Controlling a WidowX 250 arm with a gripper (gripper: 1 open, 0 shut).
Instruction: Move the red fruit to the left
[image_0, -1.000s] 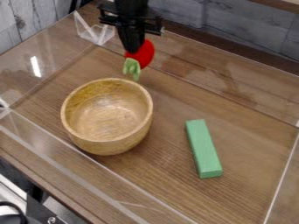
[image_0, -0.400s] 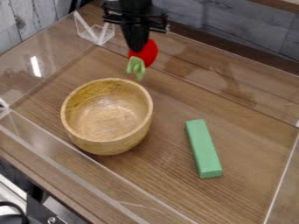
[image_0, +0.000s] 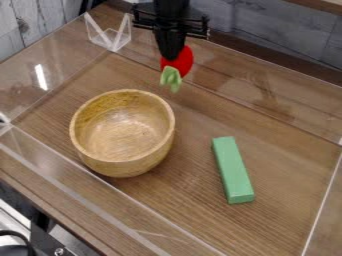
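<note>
Wooden table (image_0: 274, 115): end effector (image_0: 171, 56) clamped on red fruit (image_0: 185, 60).

Bowl (image_0: 122, 132): light wood, smooth, soft sheen, grain visible inside.
Block (image_0: 233, 168): green, matt; plastic or painted wood, cannot tell.
Table (image_0: 160, 215): dark brown wood grain, slight gloss.
Walls (image_0: 38, 75): clear plastic, glossy, with reflections.
Red fruit (image_0: 183, 62): smooth, looks like plastic.
Gripper (image_0: 171, 55): black, matt.

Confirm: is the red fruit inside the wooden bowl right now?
No, the red fruit hangs in the gripper beyond the wooden bowl, which holds nothing.
</note>
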